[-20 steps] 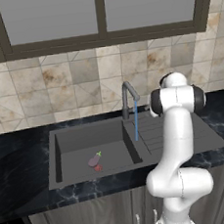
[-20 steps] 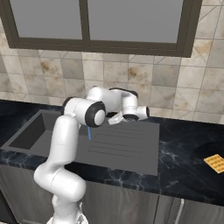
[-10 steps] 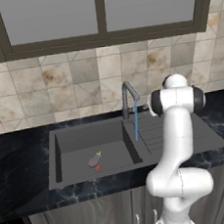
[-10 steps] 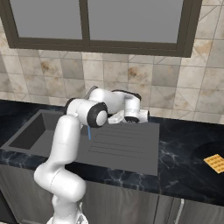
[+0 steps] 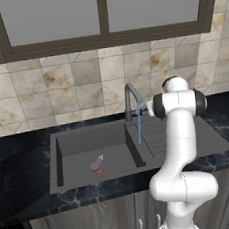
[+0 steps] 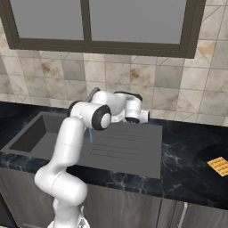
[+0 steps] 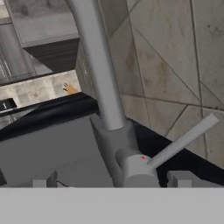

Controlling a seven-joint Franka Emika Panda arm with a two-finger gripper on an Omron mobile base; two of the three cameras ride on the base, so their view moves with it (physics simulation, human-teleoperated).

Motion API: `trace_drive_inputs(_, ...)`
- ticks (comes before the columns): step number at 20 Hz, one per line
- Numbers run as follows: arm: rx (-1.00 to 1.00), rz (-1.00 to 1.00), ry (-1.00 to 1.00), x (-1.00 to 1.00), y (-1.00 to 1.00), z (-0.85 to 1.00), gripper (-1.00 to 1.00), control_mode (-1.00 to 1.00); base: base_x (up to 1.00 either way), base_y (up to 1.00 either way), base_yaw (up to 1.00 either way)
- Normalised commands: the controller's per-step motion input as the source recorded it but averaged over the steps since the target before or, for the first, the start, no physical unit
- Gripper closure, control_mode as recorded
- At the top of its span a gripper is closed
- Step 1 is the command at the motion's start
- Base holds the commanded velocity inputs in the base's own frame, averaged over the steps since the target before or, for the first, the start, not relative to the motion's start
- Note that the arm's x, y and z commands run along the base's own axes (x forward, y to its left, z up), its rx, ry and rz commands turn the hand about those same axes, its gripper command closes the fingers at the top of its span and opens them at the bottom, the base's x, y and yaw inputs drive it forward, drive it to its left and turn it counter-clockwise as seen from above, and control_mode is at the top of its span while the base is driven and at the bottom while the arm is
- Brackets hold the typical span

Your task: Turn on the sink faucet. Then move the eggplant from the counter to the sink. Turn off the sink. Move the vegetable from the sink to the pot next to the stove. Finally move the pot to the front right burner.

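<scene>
window (image 5: 102,14) above tiled wall (image 5: 58,87) | orange waffle-like item (image 6: 219,165) (far right) | cabinets (image 5: 89,225) below

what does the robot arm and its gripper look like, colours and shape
The arm is glossy white, built of rounded tubular links with bulbous elbows. Dark grey to black caps and bands mark the joints, such as the round one at the shoulder-like joint. No cables or lettering can be made out. The gripper shows two small, blocky grey fingertips.
</scene>
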Motion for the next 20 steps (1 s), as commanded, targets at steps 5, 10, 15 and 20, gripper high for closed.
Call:
trace_drive_inputs(5, 0.00, 0.00, 0.00, 0.21, 0.00, 0.00, -1.00, -1.00, 0.00, 0.00, 0.00)
trace_drive_inputs(10, 0.00, 0.00, 0.00, 0.08, 0.00, 0.00, -1.00, -1.00, 0.00, 0.00, 0.00)
trace_drive_inputs(15, 0.01, 0.02, -0.01, 0.00, 0.00, 0.00, -1.00, -1.00, 0.00, 0.00, 0.00)
trace_drive_inputs(20, 0.00, 0.01, 0.00, 0.00, 0.01, 0.01, -1.00, -1.00, 0.00, 0.00, 0.00)
